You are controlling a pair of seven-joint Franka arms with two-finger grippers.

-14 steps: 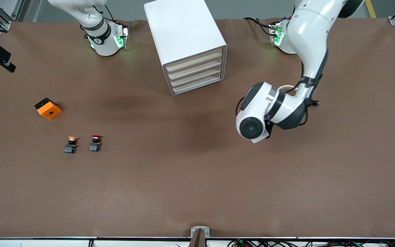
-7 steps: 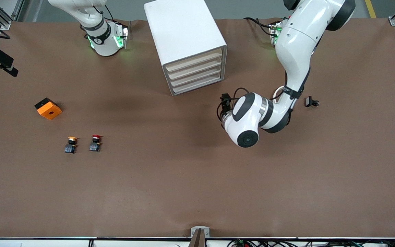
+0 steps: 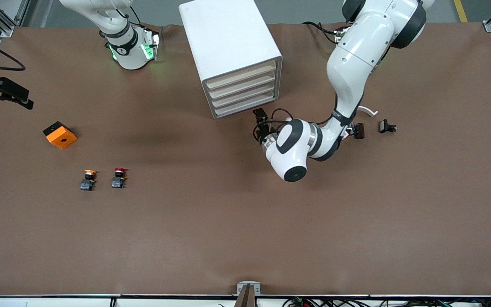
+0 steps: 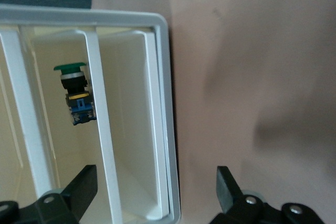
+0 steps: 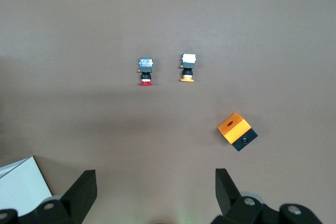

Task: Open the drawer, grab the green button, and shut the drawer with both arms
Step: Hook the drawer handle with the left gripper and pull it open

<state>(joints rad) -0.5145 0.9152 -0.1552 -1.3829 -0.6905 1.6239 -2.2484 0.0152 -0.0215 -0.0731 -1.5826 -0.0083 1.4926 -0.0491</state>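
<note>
The white cabinet point(image 3: 228, 47) stands at the table's back middle, with all four cream drawer fronts point(image 3: 243, 91) shut. My left gripper point(image 3: 260, 122) is open and empty, low in front of the drawer fronts at the corner toward the left arm's end. In the left wrist view its open jaws point(image 4: 155, 190) straddle the cabinet's edge point(image 4: 167, 129). The green button point(image 4: 73, 92) shows inside the second drawer space from that edge. My right gripper point(image 3: 10, 93) hangs open and empty, high over the right arm's end of the table point(image 5: 155, 190).
An orange and black box point(image 3: 60, 134), a yellow button point(image 3: 88, 180) and a red button point(image 3: 118, 177) lie toward the right arm's end. They also show in the right wrist view: box point(image 5: 237, 131), yellow point(image 5: 187, 67), red point(image 5: 146, 71). Small black parts point(image 3: 387, 126) lie by the left arm.
The left arm has swung toward the cabinet, bringing its gripper in front of the drawer fronts. The right gripper has drifted a little over the right arm's end.
</note>
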